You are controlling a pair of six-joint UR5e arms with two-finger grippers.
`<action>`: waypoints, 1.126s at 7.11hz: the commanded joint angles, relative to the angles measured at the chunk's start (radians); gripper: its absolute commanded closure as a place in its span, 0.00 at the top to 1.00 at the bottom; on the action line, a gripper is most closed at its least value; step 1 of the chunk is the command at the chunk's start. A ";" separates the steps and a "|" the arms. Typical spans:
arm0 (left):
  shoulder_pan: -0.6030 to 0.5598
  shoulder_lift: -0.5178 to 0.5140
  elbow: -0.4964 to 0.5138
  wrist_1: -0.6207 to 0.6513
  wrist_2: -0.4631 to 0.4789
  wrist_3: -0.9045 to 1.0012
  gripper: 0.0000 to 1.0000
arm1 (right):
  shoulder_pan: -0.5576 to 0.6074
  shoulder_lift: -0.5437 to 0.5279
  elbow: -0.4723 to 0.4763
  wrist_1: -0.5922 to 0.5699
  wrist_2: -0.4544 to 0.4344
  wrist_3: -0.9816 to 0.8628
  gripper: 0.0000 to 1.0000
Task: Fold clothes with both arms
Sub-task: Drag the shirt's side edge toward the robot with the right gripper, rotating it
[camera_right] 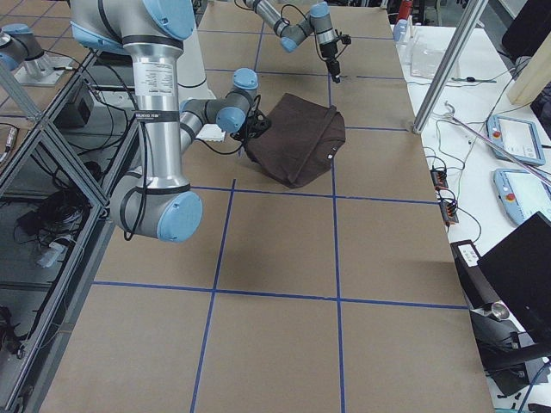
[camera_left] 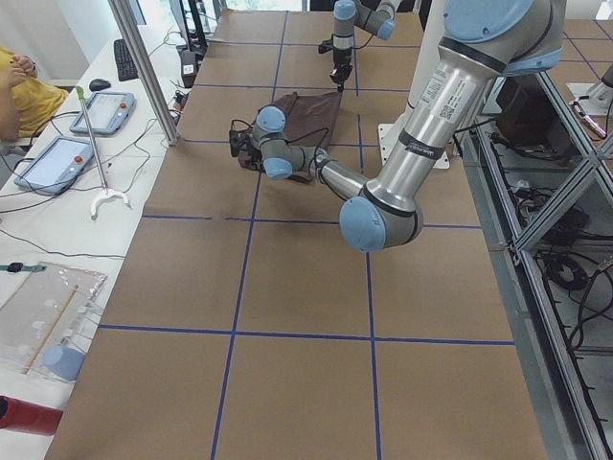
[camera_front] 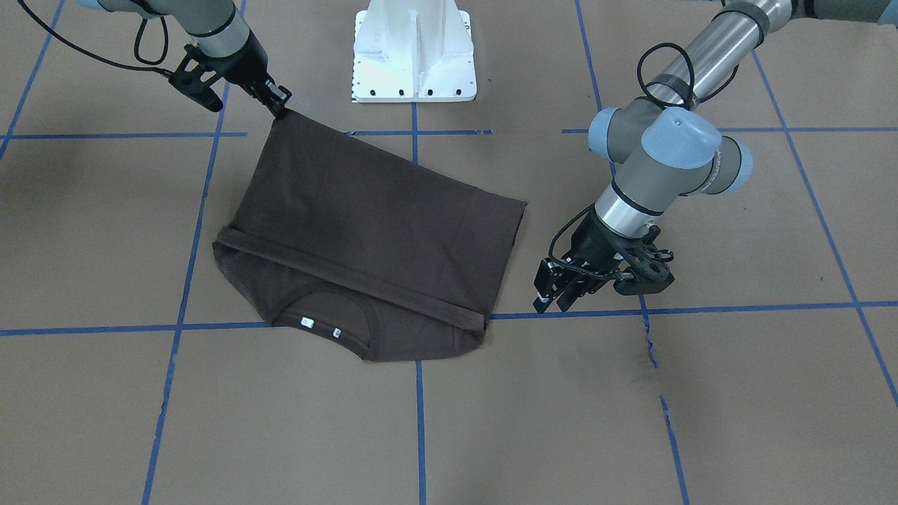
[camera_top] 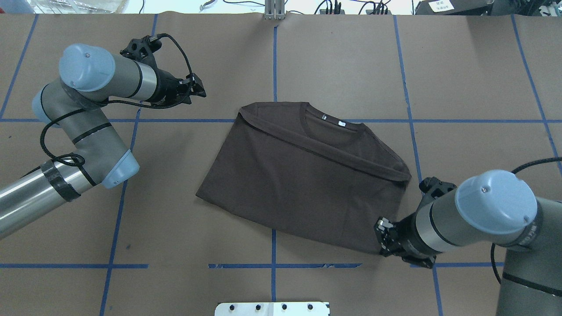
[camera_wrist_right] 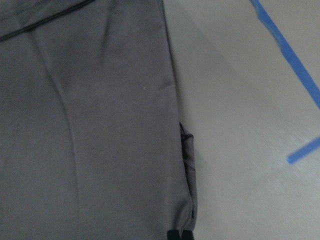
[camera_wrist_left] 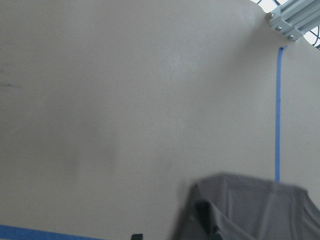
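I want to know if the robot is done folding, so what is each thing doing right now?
Dark brown short-sleeved T-shirt: folded over, lying on the brown paper-covered table, collar and white labels showing.
Right arm's black gripper: fingers shut on the T-shirt's corner.
Left arm's black gripper: fingers open, empty, beside the T-shirt, not touching it.

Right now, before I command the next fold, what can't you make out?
Neck labels: print too small, front-facing and overhead views.
Right gripper: how much T-shirt it pinches; overhead, its wrist hides the fingertips; its wrist view cuts them off.
Left gripper: almost wholly below its wrist view's bottom edge.
Sleeves: folded under the cloth, every view.
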 commanded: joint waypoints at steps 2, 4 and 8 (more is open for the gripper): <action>0.005 -0.011 -0.032 -0.001 -0.005 -0.006 0.54 | -0.264 -0.079 0.047 0.001 0.014 0.002 0.62; 0.058 -0.010 -0.062 -0.002 -0.005 -0.024 0.58 | -0.272 -0.096 0.048 0.001 -0.004 0.007 1.00; 0.199 0.117 -0.292 0.065 0.008 -0.309 0.58 | 0.265 0.150 -0.159 0.011 -0.073 -0.096 1.00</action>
